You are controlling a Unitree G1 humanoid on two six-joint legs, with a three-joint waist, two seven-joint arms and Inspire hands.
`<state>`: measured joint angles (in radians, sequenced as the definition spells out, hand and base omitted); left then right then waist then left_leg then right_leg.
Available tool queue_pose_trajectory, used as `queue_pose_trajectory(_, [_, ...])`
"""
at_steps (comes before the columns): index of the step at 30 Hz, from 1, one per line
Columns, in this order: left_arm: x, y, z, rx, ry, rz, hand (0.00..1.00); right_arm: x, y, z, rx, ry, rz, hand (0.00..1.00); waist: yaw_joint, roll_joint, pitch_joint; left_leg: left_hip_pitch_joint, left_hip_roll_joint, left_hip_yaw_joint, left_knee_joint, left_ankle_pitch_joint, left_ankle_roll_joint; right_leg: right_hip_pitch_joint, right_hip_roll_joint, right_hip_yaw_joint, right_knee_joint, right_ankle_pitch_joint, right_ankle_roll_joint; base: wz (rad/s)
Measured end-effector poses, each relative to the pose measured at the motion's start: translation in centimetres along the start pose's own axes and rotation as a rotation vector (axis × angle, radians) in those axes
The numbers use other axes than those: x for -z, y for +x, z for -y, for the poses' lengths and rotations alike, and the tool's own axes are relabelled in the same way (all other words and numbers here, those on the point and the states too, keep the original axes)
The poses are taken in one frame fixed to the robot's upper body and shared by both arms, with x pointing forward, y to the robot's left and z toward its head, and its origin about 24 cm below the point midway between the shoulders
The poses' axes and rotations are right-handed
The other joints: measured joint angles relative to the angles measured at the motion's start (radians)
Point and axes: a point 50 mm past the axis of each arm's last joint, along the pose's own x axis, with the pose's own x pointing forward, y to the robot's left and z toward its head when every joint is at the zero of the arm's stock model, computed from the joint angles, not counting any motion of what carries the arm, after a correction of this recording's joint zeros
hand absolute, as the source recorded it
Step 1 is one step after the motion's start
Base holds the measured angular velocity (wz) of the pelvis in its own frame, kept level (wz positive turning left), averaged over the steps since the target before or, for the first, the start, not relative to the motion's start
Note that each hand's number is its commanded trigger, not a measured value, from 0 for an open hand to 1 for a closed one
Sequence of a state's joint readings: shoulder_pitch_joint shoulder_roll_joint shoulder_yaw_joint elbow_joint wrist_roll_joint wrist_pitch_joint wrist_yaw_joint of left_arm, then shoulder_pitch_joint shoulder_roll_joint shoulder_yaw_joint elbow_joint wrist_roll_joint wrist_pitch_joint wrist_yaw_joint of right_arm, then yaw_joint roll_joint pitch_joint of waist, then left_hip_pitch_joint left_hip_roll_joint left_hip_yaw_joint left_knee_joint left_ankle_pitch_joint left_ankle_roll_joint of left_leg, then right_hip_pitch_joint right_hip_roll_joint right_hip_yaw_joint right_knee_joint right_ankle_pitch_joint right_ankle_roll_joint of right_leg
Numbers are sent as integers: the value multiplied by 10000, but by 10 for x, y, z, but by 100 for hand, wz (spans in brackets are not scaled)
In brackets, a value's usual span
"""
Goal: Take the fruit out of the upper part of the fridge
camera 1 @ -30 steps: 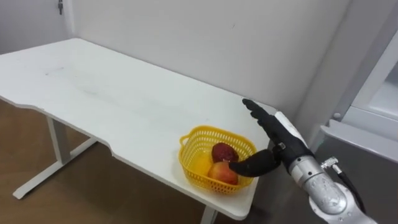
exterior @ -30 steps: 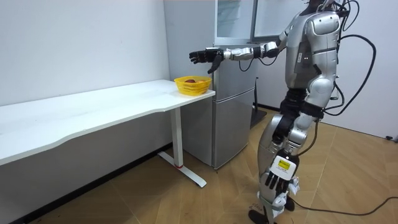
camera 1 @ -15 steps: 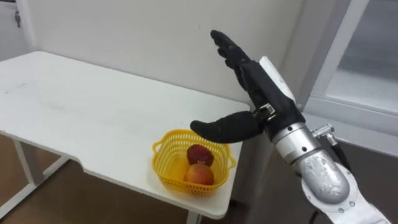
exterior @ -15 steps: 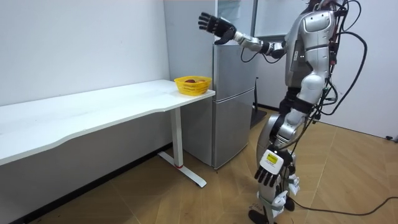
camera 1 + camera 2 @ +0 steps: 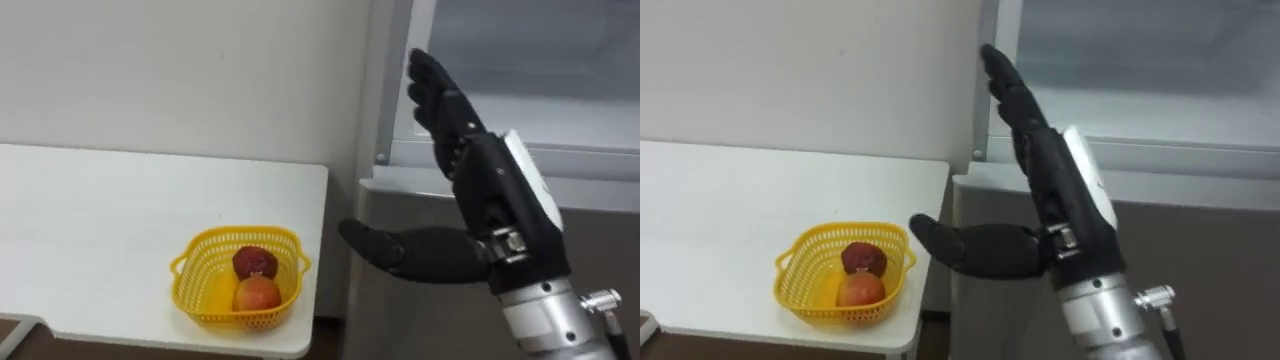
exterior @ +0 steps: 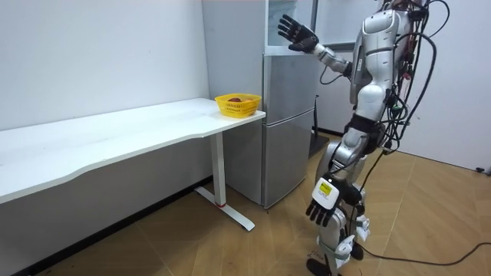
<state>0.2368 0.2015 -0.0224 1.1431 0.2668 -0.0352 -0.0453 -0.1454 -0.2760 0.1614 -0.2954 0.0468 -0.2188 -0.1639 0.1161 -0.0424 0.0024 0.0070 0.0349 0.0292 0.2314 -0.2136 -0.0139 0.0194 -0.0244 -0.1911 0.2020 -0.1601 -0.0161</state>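
Fruit (image 5: 258, 292) rests in yellow basket (image 5: 205, 305); right hand (image 5: 495, 200) hangs outstretched before fridge (image 5: 400, 322).

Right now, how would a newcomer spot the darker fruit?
Start at the white table beside the grey fridge. A yellow basket sits at its fridge end. The dark red fruit lies inside, behind the paler orange-red fruit.

Head eyes close, room camera far; both show fridge (image 6: 288, 130), basket (image 5: 215, 312).

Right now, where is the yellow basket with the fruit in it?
In the left eye view the yellow basket sits low and left, on the end of the white table beside the grey fridge, left of the robot's raised right hand.
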Motion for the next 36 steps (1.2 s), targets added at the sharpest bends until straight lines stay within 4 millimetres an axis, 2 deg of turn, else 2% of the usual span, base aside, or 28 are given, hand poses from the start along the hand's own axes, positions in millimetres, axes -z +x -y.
queue_pose_trajectory(3, [2,0,1,-126,-26,-117,0,11,-19,11,646,-163,-774,0,-494,65,30,72,15,149,-99,-8,11,-18,21,152,-26,2,5,-14])
queue_pose_trajectory(4, [2,0,1,-138,-28,-112,0,12,-22,14,836,-213,-902,0,-547,57,25,106,25,203,-115,-10,13,-16,37,226,-37,6,12,-22])
queue_pose_trajectory(6, [3,0,4,-107,-51,-144,0,16,-29,20,1366,-370,-1185,0,-592,177,39,229,62,413,-219,-17,15,-15,90,455,-86,37,26,-31])
queue_pose_trajectory(7, [4,0,6,-92,-72,-223,0,18,-35,24,1627,-483,-1386,0,-658,240,-25,282,74,504,-295,-16,16,-5,112,537,-167,78,31,-22])
queue_pose_trajectory(8, [4,0,7,-144,-88,-250,0,21,-44,26,1849,-547,-1678,0,-742,291,-38,338,70,538,-336,-16,17,16,112,569,-166,77,32,-16])
queue_pose_trajectory(11, [4,0,10,-329,-121,-259,0,38,-68,28,2076,-758,-2882,0,-905,381,-30,401,73,674,-354,-15,18,-8,120,691,-162,76,33,-13])
queue_pose_trajectory(13, [4,0,11,-364,-114,-252,0,49,-84,30,2306,-814,-3719,0,-979,391,-27,406,72,698,-350,-16,18,-10,116,722,-160,72,39,-9])
queue_pose_trajectory(17, [8,-1,14,-258,-105,-348,0,71,-115,33,2556,-1091,-5326,0,-1137,362,-31,523,75,1017,-409,-16,19,-21,122,940,-148,52,73,-12])
queue_pose_trajectory(24, [12,-2,15,-190,-359,-479,0,90,-146,45,3326,-1363,-6859,0,-1356,315,-63,726,64,1093,-541,-34,49,93,138,1054,-174,55,105,-5])
queue_pose_trajectory(28, [14,-2,15,-226,-578,-477,0,115,-188,47,4587,-904,-8941,0,-1429,294,-83,866,55,1094,-594,-36,50,224,130,1057,-226,43,119,-1])
queue_pose_trajectory(30, [14,-3,15,-235,-594,-456,0,128,-221,47,5446,-535,-10509,0,-1437,299,-90,862,52,1095,-603,-44,63,175,120,1056,-188,36,131,0])
queue_pose_trajectory(31, [14,-3,15,-236,-606,-482,0,131,-229,48,5622,-449,-10873,0,-1443,307,-89,875,50,1093,-601,-45,64,176,118,1059,-178,35,132,0])
queue_pose_trajectory(33, [16,-3,13,-333,-819,-539,0,133,-256,53,6583,-206,-11958,0,-1476,398,-87,868,42,1058,-603,-54,79,221,112,1058,-197,26,146,0])
queue_pose_trajectory(36, [20,-4,12,-390,-1001,-676,0,134,-277,62,7735,-266,-12671,0,-1564,438,-59,907,33,1015,-608,-57,85,287,106,1043,-215,18,156,3])
